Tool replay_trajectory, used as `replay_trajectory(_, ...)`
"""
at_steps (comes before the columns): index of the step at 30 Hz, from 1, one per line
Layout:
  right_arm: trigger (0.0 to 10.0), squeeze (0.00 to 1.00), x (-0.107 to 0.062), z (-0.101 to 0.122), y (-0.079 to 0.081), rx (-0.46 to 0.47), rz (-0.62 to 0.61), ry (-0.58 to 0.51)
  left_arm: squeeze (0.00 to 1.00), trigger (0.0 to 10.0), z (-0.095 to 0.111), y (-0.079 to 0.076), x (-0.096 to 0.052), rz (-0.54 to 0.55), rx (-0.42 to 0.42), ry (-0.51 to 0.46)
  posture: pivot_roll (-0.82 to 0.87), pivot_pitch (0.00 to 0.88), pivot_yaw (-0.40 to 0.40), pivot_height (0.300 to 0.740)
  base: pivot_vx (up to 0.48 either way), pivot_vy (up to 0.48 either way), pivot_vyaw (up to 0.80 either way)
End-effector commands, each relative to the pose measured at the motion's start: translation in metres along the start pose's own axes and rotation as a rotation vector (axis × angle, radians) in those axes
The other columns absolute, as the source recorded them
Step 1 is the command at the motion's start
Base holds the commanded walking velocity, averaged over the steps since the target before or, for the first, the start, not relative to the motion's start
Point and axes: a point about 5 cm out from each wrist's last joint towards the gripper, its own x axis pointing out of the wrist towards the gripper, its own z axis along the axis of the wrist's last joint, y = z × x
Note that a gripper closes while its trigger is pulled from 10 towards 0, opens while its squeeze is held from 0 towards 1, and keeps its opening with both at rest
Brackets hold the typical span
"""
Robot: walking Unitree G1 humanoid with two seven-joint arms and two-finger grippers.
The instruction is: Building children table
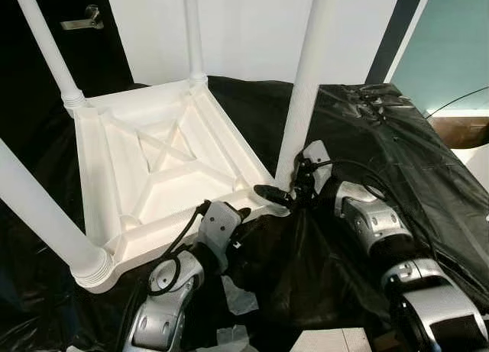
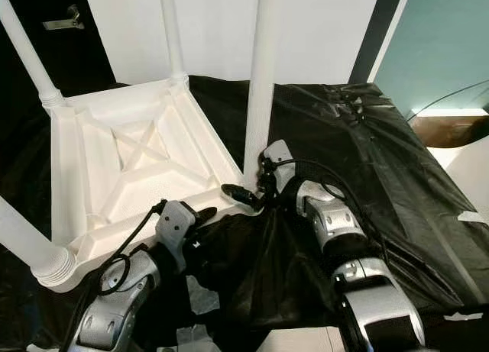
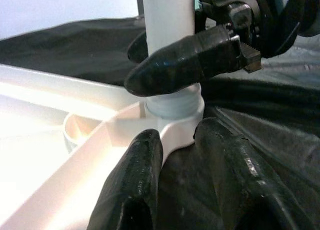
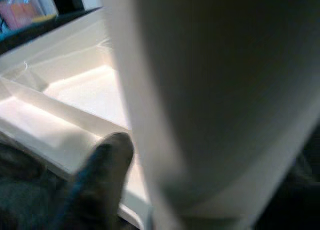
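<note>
- The right pincer (image 1: 281, 192) is closed around the foot of the near-right leg (image 1: 306, 85), just above the threaded collar where the leg enters the corner socket. One black finger (image 3: 187, 60) lies across the front of the leg and the other passes behind it.
- The left pincer (image 3: 187, 155) is a little open and holds nothing. Its two fingers stand on both sides of the rim of that same corner, close below the collar; I cannot tell if they touch the rim.
- The children table (image 1: 164, 157) lies upside down on a surface covered with black plastic sheet (image 1: 397, 153), its ribbed underside facing up. Four white legs stand up from its corners.
- I judge the table to be light, hollow moulded plastic, stiff but smooth and rather slippery. The leg is long, so a grip high up would tilt it easily.
- The best place to hold is low on the leg near the thread, to turn it, while the other pincer keeps the corner rim steady.
</note>
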Motion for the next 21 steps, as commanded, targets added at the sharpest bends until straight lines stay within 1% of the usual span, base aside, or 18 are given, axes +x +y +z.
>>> replay_trajectory(1,0.0,0.0,0.004,0.0,0.003,-0.035,0.05,0.027,0.0,10.0,-0.001,0.003,0.0,0.075,0.003,0.002,0.15,0.0,-0.051,0.74,0.0,0.0,0.0)
replay_trajectory(5,0.0,0.0,0.001,-0.002,-0.001,-0.049,0.085,0.058,0.0,10.0,-0.001,0.003,-0.001,0.086,0.0,0.0,0.16,0.0,-0.059,0.74,0.0,0.0,0.0)
replay_trajectory(8,0.0,0.0,-0.003,-0.009,-0.003,-0.038,0.058,0.091,0.0,10.0,-0.002,0.0,-0.001,0.088,-0.005,0.001,0.16,0.0,-0.068,0.74,0.0,0.0,0.0)
replay_trajectory(14,0.0,0.0,-0.003,-0.011,-0.003,-0.028,0.036,0.103,0.0,10.0,-0.002,0.0,-0.001,0.089,-0.007,0.0,0.16,0.0,-0.07,0.74,0.0,0.0,0.0)
replay_trajectory(15,10.0,0.0,-0.003,-0.015,-0.004,-0.005,-0.003,0.111,0.0,10.0,-0.002,-0.001,-0.001,0.089,-0.01,0.001,0.16,0.0,-0.072,0.74,0.0,0.0,0.0)
replay_trajectory(16,10.0,0.0,-0.003,-0.015,-0.004,-0.005,-0.003,0.111,0.0,10.0,-0.002,-0.001,-0.001,0.089,-0.01,0.001,0.16,0.0,-0.072,0.74,0.0,0.0,0.0)
replay_trajectory(17,10.0,0.0,-0.003,-0.018,-0.002,0.017,-0.049,0.11,0.0,10.0,-0.003,-0.002,-0.002,0.088,-0.012,0.001,0.16,0.0,-0.072,0.74,0.0,0.0,0.0)
replay_trajectory(18,10.0,0.0,-0.003,-0.018,-0.002,0.017,-0.049,0.11,0.0,10.0,-0.003,-0.002,-0.002,0.088,-0.012,0.001,0.16,0.0,-0.072,0.74,0.0,0.0,0.0)
replay_trajectory(19,10.0,0.0,-0.002,-0.022,-0.001,0.04,-0.107,0.106,0.0,10.0,-0.003,-0.003,-0.002,0.087,-0.014,0.003,0.16,0.0,-0.072,0.74,0.0,0.0,0.0)
replay_trajectory(20,10.0,0.0,-0.002,-0.022,-0.001,0.04,-0.107,0.106,0.0,10.0,-0.003,-0.003,-0.002,0.087,-0.014,0.003,0.16,0.0,-0.072,0.74,0.0,0.0,0.0)
replay_trajectory(21,10.0,0.0,-0.001,-0.026,0.001,0.071,-0.173,0.105,0.0,10.0,-0.004,-0.003,-0.002,0.086,-0.016,0.005,0.16,0.0,-0.072,0.74,0.0,0.0,0.0)
